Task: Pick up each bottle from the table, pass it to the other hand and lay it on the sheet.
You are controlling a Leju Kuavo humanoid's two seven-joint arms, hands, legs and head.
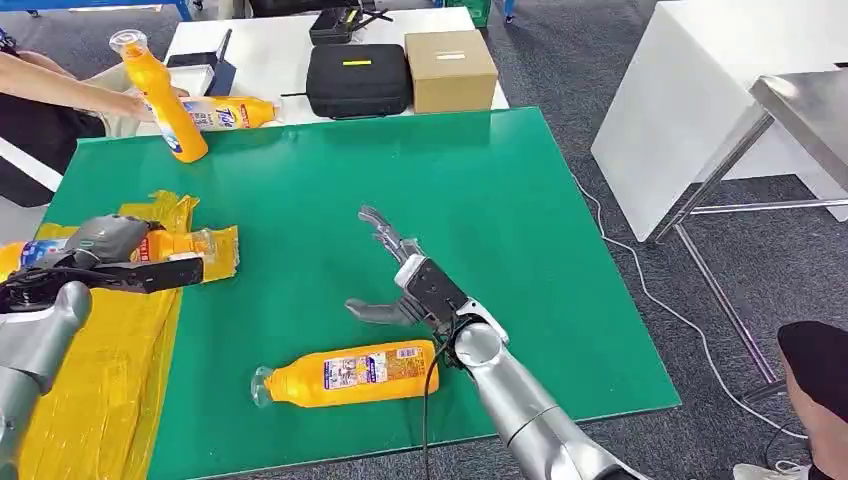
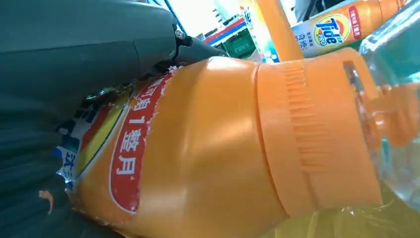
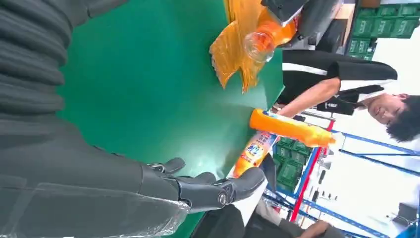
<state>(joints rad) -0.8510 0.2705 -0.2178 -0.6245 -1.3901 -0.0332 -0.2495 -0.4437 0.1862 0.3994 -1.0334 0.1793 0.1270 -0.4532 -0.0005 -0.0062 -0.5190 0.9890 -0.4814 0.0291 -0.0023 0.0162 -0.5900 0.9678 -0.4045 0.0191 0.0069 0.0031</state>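
Note:
My left hand (image 1: 105, 255) grips an orange bottle (image 1: 175, 244) lying over the yellow sheet (image 1: 95, 380) at the table's left; up close its orange body and cap (image 2: 317, 134) show beside my hand (image 2: 64, 54). A second orange bottle (image 1: 350, 375) lies on its side on the green mat near the front edge. My right hand (image 1: 400, 275) hovers just behind it, fingers apart and holding nothing (image 3: 198, 191). At the far left a third bottle stands upright, and a person's hand behind it holds another labelled bottle (image 1: 228, 113) (image 3: 251, 153) on its side.
The green mat (image 1: 480, 200) covers the table. A black case (image 1: 358, 80) and a cardboard box (image 1: 450, 68) sit on a white table behind it. A person's arm (image 1: 60, 88) reaches in from the far left. A white table (image 1: 690, 90) stands to the right.

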